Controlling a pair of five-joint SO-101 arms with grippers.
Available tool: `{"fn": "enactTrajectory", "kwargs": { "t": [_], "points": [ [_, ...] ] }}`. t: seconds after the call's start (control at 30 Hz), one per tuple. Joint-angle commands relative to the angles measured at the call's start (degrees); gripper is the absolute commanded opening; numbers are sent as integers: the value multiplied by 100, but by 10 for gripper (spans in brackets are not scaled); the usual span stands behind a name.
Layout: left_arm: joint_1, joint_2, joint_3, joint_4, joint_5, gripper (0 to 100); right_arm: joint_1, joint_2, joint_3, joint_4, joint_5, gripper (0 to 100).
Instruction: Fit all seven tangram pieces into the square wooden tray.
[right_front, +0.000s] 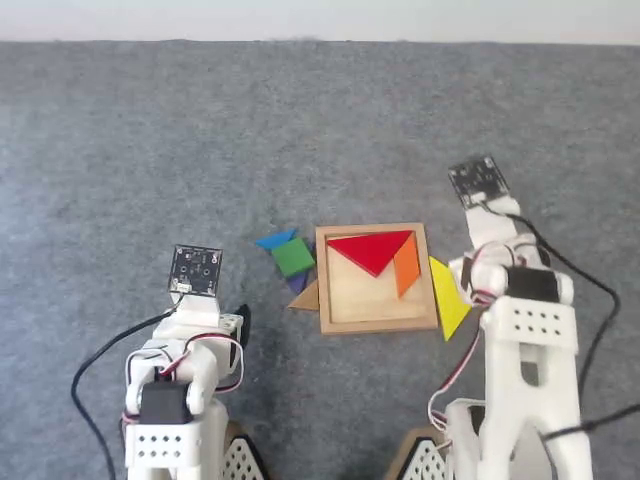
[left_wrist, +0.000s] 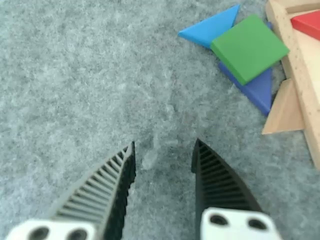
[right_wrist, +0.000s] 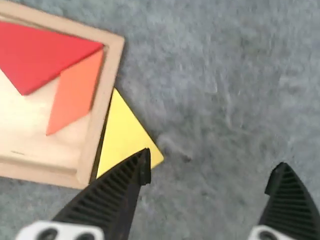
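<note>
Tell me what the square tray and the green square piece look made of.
Square tray: pale, bare-looking wood; faint grain on its rim. Green square piece: likely painted wood, from its thick edge and even matte colour; plastic is possible.

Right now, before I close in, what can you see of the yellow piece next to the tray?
The yellow piece is a flat, smooth triangle, painted wood as it looks, whole. It lies on the grey mat outside the wooden tray, one edge along the tray's outer wall; whether it leans on that wall I cannot tell. The right gripper hangs above with jaws open, one tip over the piece's free corner.
</note>
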Motion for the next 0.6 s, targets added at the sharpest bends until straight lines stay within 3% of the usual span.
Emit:
{"fn": "enactTrajectory", "kwargs": {
  "t": [0.0, 0.27, 0.43, 0.57],
  "points": [
    [-18, -62, -66, 9, 53, 182, 198, -286, 97, 92, -53, 374],
    [-18, -62, -66, 9, 53, 182, 593, -277, 158, 321, -26, 373],
    [-18, -62, -66, 9, 53, 182, -22, -233, -44, 664, -62, 368],
    [-18, -62, -66, 9, 53, 182, -479, 356, -457, 760, -536, 292]
  ]
}}
